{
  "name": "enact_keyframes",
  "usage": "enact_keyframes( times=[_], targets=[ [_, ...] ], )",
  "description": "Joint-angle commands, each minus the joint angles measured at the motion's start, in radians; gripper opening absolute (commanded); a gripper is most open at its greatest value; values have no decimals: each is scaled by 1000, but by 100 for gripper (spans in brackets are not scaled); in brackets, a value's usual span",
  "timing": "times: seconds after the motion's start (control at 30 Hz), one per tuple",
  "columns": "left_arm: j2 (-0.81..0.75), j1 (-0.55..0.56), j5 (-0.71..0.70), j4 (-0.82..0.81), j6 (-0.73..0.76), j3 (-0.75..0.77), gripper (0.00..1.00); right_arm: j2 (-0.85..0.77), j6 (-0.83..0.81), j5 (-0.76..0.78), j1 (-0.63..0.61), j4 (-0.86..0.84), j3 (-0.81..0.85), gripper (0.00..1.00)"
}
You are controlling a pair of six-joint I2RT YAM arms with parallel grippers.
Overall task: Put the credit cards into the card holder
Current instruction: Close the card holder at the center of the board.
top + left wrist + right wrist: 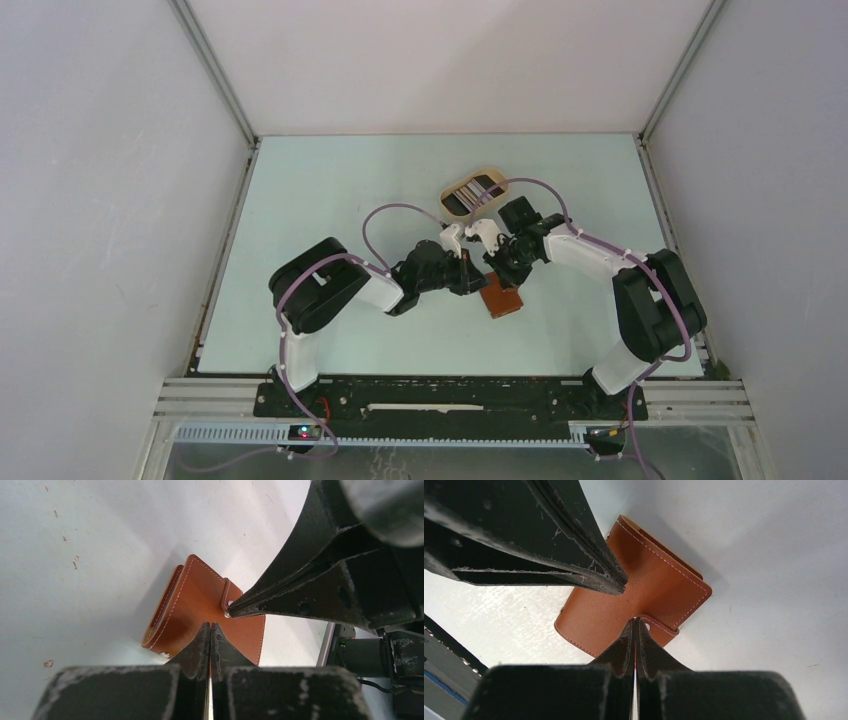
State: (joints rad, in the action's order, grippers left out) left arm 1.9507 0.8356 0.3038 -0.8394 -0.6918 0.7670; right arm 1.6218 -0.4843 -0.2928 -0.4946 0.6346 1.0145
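Note:
The reddish-brown card holder point(503, 300) lies folded shut on the table between both arms. It also shows in the left wrist view point(195, 600) and the right wrist view point(644, 595). My left gripper point(472, 272) point(210, 625) is shut, its tips resting on the holder's cover. My right gripper point(503, 272) point(634, 620) is shut on the holder's small closing tab point(225, 592), which stands up a little. The credit cards point(472, 190), grey and pale, lie in the beige oval tray point(444, 200) behind the grippers.
The right arm's fingers point(280, 605) cross the left wrist view from the right. The left arm's fingers point(574, 565) cross the right wrist view from the upper left. White walls enclose the table on three sides.

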Motion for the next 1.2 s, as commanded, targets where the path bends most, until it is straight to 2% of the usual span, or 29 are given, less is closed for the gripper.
enact_keyframes(
  times=[0.0,0.53,0.83,1.17],
  targets=[
    [7,4,12,3,-3,40,0,16,23,-19,-19,-16,7,0],
    [12,4,4,23,-2,47,0,25,30,-39,-30,-12,7,0],
    [17,5,6,28,-2,51,0,-15,55,-120,26,-15,7,0],
    [23,4,12,40,-2,60,0,-18,62,-111,38,-21,6,0]
  ],
)
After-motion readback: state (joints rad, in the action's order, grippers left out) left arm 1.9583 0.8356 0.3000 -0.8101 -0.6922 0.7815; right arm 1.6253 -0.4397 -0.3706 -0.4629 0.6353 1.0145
